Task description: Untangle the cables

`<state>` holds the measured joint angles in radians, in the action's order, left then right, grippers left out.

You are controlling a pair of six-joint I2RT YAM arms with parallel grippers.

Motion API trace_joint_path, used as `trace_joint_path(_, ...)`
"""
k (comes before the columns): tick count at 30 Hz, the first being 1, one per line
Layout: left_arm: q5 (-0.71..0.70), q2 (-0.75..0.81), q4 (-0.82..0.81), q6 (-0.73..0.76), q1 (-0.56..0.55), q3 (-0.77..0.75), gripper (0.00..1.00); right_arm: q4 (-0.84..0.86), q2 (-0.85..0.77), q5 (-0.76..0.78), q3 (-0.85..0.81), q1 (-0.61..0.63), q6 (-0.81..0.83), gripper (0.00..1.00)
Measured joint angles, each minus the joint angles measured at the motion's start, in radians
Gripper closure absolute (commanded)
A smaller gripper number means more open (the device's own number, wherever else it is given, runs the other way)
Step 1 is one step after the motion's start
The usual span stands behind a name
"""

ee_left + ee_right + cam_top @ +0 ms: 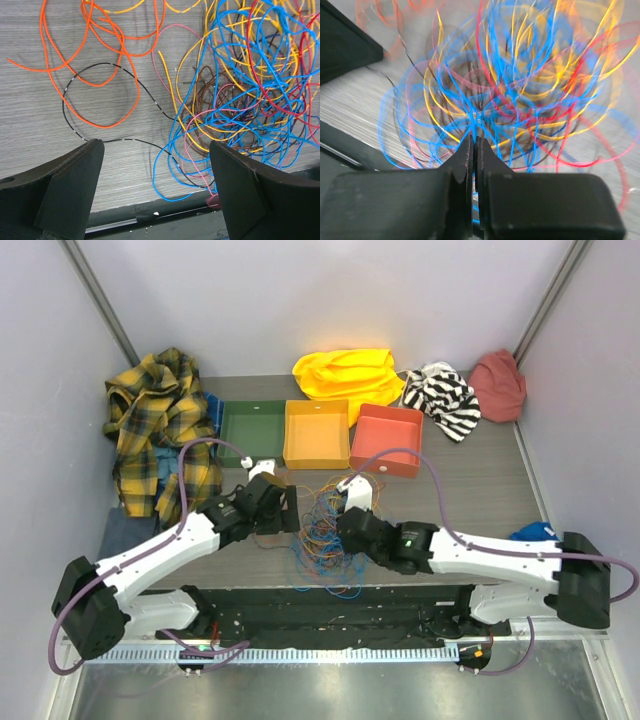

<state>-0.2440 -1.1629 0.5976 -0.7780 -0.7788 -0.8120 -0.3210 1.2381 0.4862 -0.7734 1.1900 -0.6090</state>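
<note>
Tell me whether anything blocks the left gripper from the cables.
Nothing visible does. The left gripper is open above the table, and the cables lie directly ahead on it, with a few loose loops already reaching between its fingers.

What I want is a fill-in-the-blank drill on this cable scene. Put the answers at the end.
1. The left gripper has its jaws ____ above the table.
2. The right gripper, at the cables, has its jaws ____.
3. Between the green tray and the red tray sits the ____ tray.
Missing words: open; shut; orange.
</note>
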Motion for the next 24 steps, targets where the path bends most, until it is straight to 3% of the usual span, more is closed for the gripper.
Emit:
trace_joint_path(11, -0.024, 0.095, -0.001, -0.001, 0.0, 0.005, 0.08, -0.188, -0.146, 0.203, -0.636, 0.0, 0.203, 0.99)
trace_joint_path(24, -0.042, 0.158, -0.005, -0.005, 0.0, 0.011, 0.07, -0.29, -0.12, 0.351, -0.954, 0.0, 0.359, 0.99)
